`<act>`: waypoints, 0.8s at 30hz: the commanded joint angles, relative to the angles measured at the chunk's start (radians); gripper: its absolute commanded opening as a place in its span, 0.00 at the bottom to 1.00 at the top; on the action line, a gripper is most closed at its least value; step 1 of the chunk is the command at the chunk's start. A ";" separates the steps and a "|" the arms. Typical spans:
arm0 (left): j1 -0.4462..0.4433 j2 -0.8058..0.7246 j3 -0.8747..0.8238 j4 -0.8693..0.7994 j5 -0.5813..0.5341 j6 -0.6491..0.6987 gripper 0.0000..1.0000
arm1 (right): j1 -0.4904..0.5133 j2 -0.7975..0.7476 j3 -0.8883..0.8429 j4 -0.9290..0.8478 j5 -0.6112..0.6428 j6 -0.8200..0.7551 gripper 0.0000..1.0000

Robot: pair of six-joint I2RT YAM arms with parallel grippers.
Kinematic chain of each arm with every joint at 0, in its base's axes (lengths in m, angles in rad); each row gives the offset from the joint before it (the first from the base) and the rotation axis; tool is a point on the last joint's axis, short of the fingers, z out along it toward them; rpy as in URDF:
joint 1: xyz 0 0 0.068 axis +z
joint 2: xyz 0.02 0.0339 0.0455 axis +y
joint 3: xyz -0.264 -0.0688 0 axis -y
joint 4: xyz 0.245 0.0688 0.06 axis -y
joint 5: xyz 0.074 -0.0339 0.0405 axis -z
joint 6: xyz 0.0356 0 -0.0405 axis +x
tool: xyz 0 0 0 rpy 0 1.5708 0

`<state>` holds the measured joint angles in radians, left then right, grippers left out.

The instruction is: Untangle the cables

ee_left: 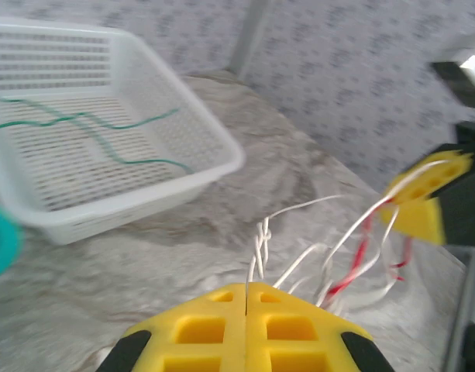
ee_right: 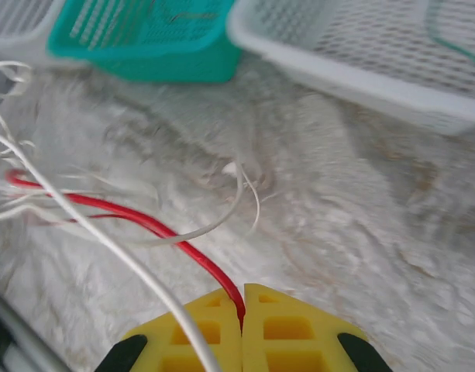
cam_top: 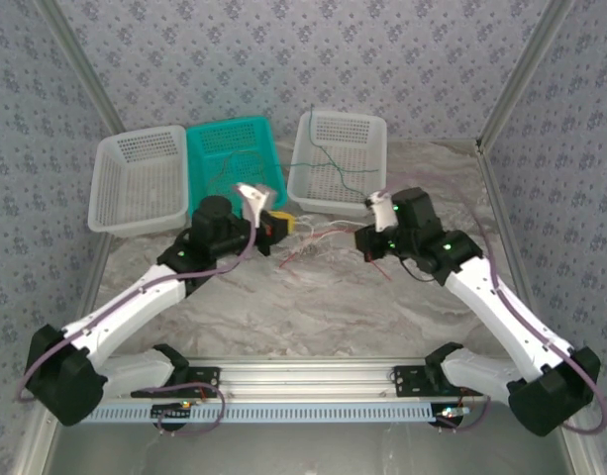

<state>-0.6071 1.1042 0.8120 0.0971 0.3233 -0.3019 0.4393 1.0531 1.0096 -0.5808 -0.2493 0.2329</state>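
The cables [cam_top: 318,237] are a loose tangle of red and white wires. They are held up above the bench [cam_top: 313,317], just in front of the right white basket [cam_top: 328,206]. On one side the left hand [ee_left: 246,291] is closed, with its yellow pads pressed together on a twisted white cable [ee_left: 260,236] that comes up out of the seam. On the other side the right hand [ee_right: 242,293] is closed too. A red cable [ee_right: 144,221] goes in between its pads, and a white one passes over the left pad. Green cables [ee_left: 105,132] lie inside the right white basket. A teal basket [cam_top: 234,158] stands beside it with thin wires inside. Another white basket [cam_top: 140,178] is further left.
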 commanded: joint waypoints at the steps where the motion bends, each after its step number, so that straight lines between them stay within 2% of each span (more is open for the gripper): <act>1: 0.009 -0.049 -0.019 -0.058 -0.102 -0.019 0.00 | -0.075 -0.038 -0.037 -0.025 0.051 0.094 0.00; 5: 0.009 -0.071 -0.028 -0.068 -0.104 -0.016 0.00 | -0.138 -0.044 -0.061 0.018 -0.007 0.129 0.00; 9: 0.010 -0.075 -0.035 -0.051 -0.082 -0.007 0.00 | -0.143 -0.045 -0.066 0.039 -0.094 0.115 0.00; 11: 0.009 -0.072 -0.039 -0.018 -0.014 0.001 0.30 | -0.134 -0.041 -0.066 0.055 -0.167 0.092 0.00; 12: 0.010 -0.071 -0.039 0.002 0.026 0.006 0.52 | -0.124 -0.036 -0.063 0.056 -0.197 0.071 0.00; 13: 0.009 -0.072 -0.036 0.015 0.058 0.010 0.69 | -0.109 -0.032 -0.056 0.047 -0.209 0.050 0.00; 15: 0.009 -0.078 -0.011 0.001 0.081 0.025 0.85 | -0.071 -0.021 -0.036 0.013 -0.195 -0.013 0.00; 19: 0.009 -0.104 0.055 -0.086 0.104 0.090 0.96 | 0.044 0.003 0.027 -0.092 -0.015 -0.116 0.00; 21: 0.004 -0.097 0.073 -0.089 0.155 0.103 0.97 | 0.089 0.011 0.045 -0.107 0.000 -0.150 0.00; 24: -0.033 -0.044 0.102 -0.083 0.237 0.121 0.97 | 0.135 0.012 0.052 -0.080 -0.047 -0.165 0.00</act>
<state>-0.6106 1.0348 0.8600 0.0185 0.4503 -0.2283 0.5461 1.0634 1.0241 -0.6350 -0.3016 0.1356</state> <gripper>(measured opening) 0.974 0.077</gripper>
